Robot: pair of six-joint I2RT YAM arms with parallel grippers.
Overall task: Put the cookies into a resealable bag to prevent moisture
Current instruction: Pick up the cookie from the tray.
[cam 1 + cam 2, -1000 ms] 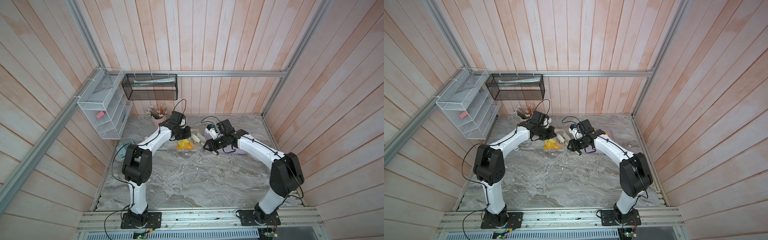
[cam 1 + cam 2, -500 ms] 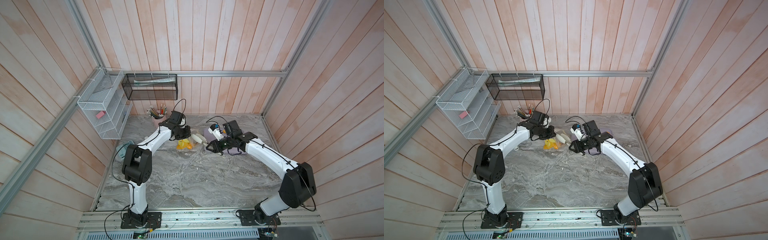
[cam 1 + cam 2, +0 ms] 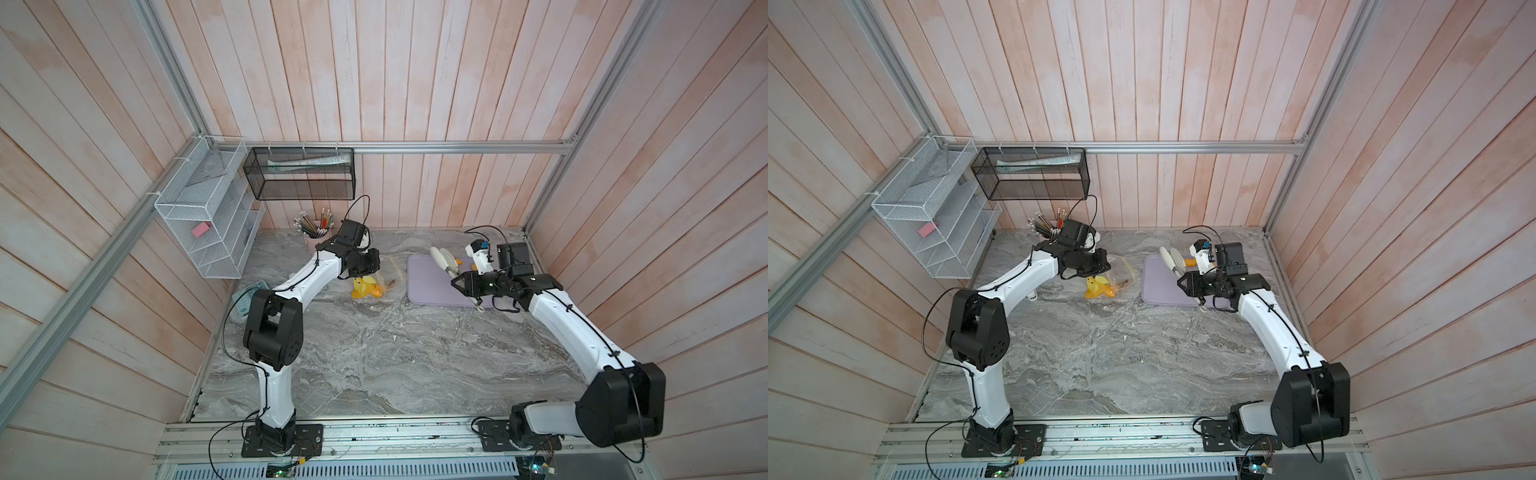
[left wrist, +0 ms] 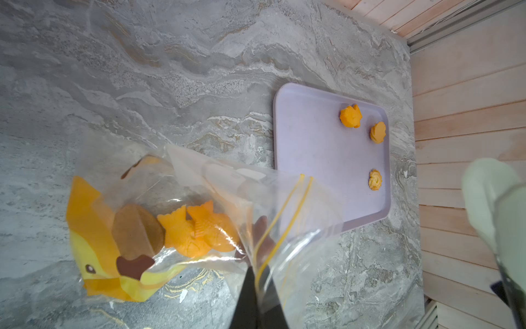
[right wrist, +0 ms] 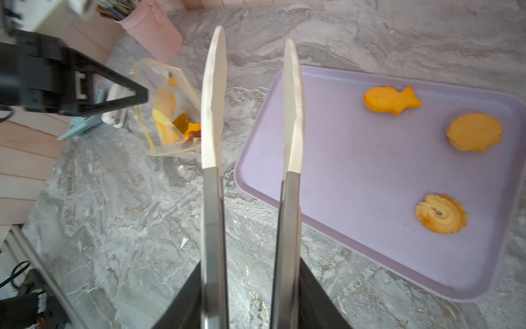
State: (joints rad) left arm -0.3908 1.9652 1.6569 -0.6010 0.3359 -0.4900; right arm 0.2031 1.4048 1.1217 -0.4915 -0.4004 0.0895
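Right jaws carried tongs (image 5: 213, 114) from bag (image 5: 168, 114); tray (image 5: 355, 176) cookies (image 5: 391, 100) lie just beyond.

No legible text (resealable bag (image 4: 199, 182) label unreadable)

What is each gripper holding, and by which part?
The left gripper pinches the resealable bag at its mouth edge, on the yellow zip strip. The right gripper grips the tongs by their metal arms; they carry nothing.

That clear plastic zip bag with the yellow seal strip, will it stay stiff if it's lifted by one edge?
Probably floppy: the clear plastic zip bag creases where the left claw pinches its seal edge. The orange fish-shaped cookies inside would likely slide to the low end. Glossy film may slip.
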